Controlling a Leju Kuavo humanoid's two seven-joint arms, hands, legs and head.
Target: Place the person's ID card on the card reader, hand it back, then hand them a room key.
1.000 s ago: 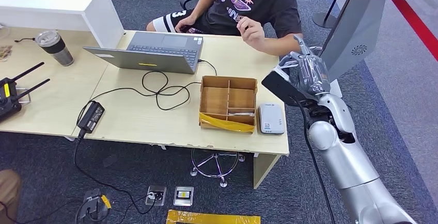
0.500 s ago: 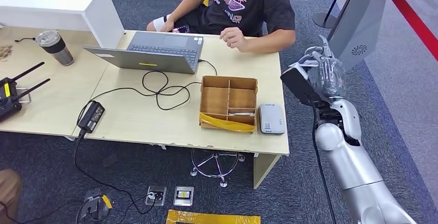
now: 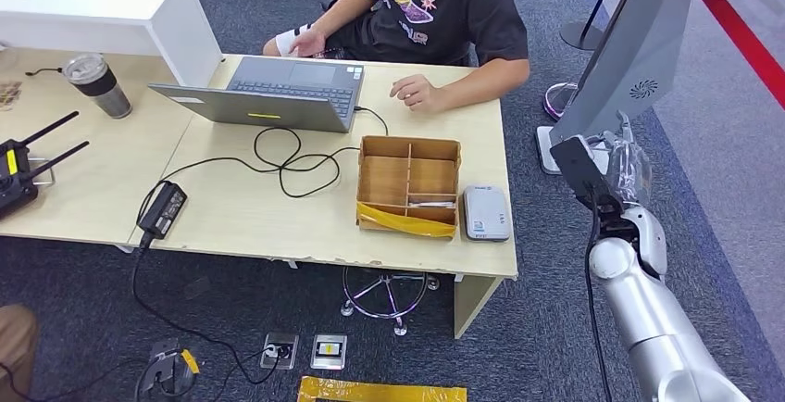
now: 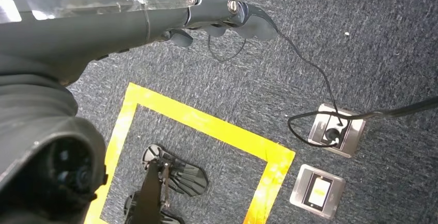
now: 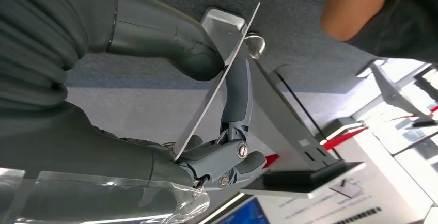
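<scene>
My right hand (image 3: 618,163) hangs in the air off the table's right end, level with the white card reader (image 3: 486,213). In the right wrist view its thumb and fingers (image 5: 235,100) pinch a thin card (image 5: 217,82), seen edge-on. The reader lies flat on the table, right of a divided cardboard box (image 3: 408,146) that holds a pale card in one compartment. The person (image 3: 435,8) sits at the far side, one hand (image 3: 412,93) resting on the tabletop. My left hand (image 4: 222,20) hangs over the carpet with nothing in it.
An open laptop (image 3: 278,92), looping black cables (image 3: 287,157) and a power adapter (image 3: 164,209) lie left of the box. A metal cup (image 3: 97,85) stands far left. A grey kiosk stand (image 3: 639,45) rises just behind my right hand. Floor sockets (image 4: 335,131) sit below.
My right hand has drawn back from the person's raised hand, moving right and away from the table with the card. The person's hand has dropped onto the tabletop.
</scene>
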